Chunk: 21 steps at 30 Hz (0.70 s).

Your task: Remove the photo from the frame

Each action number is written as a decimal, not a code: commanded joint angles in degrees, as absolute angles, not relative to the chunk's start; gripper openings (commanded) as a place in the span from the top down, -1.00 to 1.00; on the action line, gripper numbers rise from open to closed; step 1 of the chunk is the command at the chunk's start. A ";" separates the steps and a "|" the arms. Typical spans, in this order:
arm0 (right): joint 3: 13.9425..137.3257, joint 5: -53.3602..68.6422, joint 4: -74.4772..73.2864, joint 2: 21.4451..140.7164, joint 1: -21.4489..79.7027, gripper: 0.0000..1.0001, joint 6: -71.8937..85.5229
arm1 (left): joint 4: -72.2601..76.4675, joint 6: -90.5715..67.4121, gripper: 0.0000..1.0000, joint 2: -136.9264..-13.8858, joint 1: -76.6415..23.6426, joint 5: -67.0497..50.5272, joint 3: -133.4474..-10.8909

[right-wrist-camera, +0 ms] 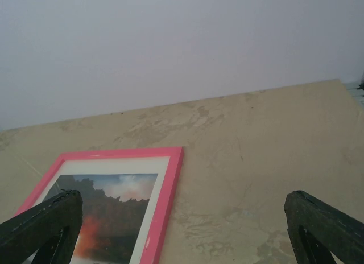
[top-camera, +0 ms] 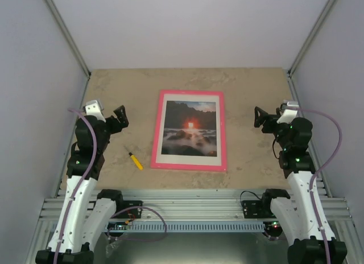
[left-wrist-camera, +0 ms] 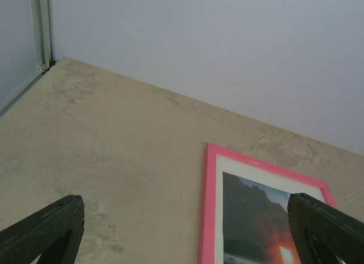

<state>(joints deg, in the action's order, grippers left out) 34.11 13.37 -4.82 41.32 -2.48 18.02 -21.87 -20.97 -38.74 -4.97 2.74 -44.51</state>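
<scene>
Dark-rocks, red-sun photo print (top-camera: 190, 127) inside thin pink rectangular frame (top-camera: 155, 133) on beige counter (top-camera: 250, 87); removal not begun. Left jaws, right jaws apart, empty.

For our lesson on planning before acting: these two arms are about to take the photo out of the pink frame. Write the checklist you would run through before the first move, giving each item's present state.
1. Grippers free: ok. The left gripper and right gripper stand open, holding nothing.
2. Position: ok. The frame lies flat on the table between the arms, touched by neither.
3. Contents: ok. The photo sits picture-side up inside the white border.
4. Fastenings on the back: cannot tell. The back faces down.
5. Approach: ok. The small yellow object lies left of the frame's near corner, apart from it.
</scene>
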 commanded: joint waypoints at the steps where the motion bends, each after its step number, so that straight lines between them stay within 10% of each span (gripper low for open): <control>1: 35.61 13.56 -4.95 40.83 -2.46 -0.95 18.28 | -20.64 -21.64 -0.99 -38.85 -4.66 1.02 -44.23; 21: 36.04 21.54 -6.34 44.41 -1.24 -0.95 16.22 | -21.61 -31.92 -0.98 -48.72 -4.87 -9.61 -44.79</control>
